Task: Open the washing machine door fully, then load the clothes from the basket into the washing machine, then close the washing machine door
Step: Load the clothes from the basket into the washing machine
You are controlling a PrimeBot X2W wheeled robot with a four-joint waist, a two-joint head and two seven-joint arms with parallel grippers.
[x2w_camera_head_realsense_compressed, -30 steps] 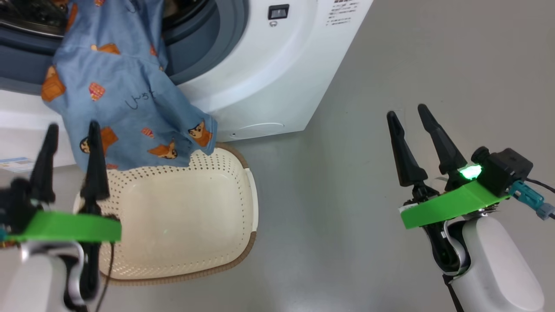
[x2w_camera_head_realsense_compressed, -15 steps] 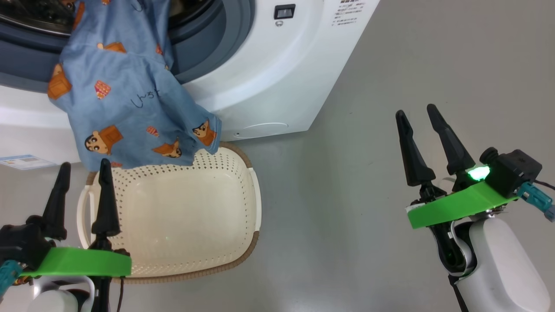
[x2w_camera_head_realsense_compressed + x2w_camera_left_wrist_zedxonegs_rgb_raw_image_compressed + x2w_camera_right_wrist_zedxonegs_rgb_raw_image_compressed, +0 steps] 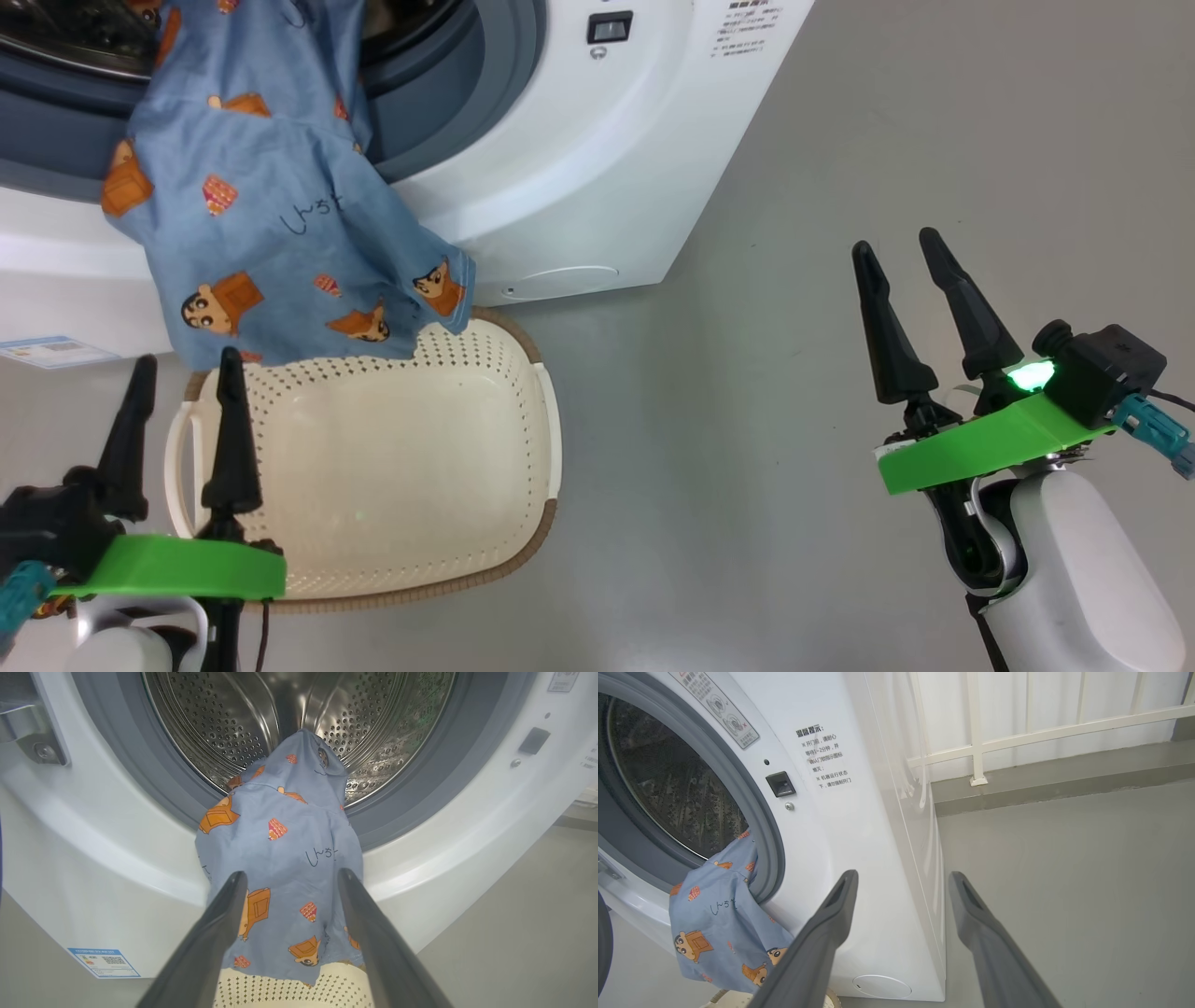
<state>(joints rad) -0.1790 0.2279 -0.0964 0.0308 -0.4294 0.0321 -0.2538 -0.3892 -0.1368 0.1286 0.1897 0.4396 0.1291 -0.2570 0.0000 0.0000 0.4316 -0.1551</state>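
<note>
Clothes point(image 3: 271, 215) draped from washing machine point(image 3: 597, 168) over basket point(image 3: 392, 485)

Three cams, all aimed at the washing machine point(image 3: 579, 187) front and the floor point(image 3: 747, 485) by it.
Head cam: high, tilted steeply down, mid range; machine at 11 o'clock, basket point(image 3: 553, 439) at 7, left gripper point(image 3: 187, 357) at 8, right gripper point(image 3: 894, 241) at 4. Left wrist cam: low, close, facing square into the drum point(image 3: 210, 728) at 12, own fingers point(image 3: 212, 938) up from 6. Right wrist cam: farther back, off the machine's right corner, looking obliquely across its front; machine at 9, railing point(image 3: 976, 742) at 1. All three share the clothes point(image 3: 271, 233) hanging from the opening and the latch socket point(image 3: 604, 26). Head and left wrist share the label sticker point(image 3: 42, 353); head and right wrist share the round cap point(image 3: 560, 278).
</note>
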